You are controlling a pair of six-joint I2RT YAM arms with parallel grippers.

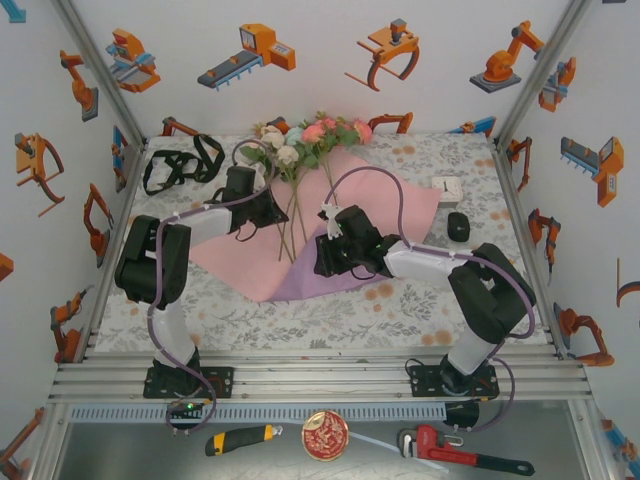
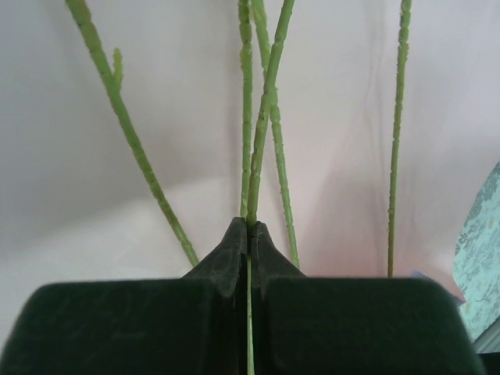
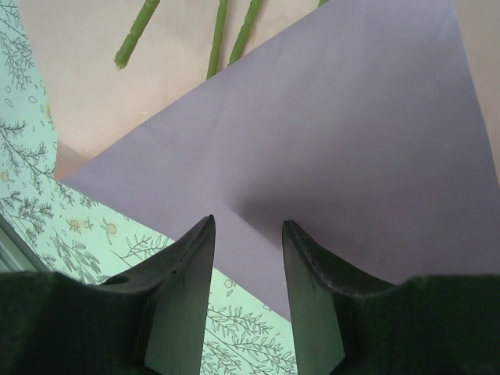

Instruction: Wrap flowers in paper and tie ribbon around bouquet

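Left end effector (image 2: 248, 225) is pinching one stem of the flowers (image 1: 300, 150) lying on the paper (image 3: 336, 133), right end effector (image 3: 248, 230) is hovering open over its folded flap, so you're likely mid-wrap, next needing a flap-edge grip.

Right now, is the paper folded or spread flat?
Partly folded. The paper lies spread pink side up, but its near corner is turned over onto it, showing the lilac side.

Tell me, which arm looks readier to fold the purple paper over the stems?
Probably right: the right gripper hangs open over the lilac flap of the paper, while the left gripper is shut on a flower stem and busy holding it.
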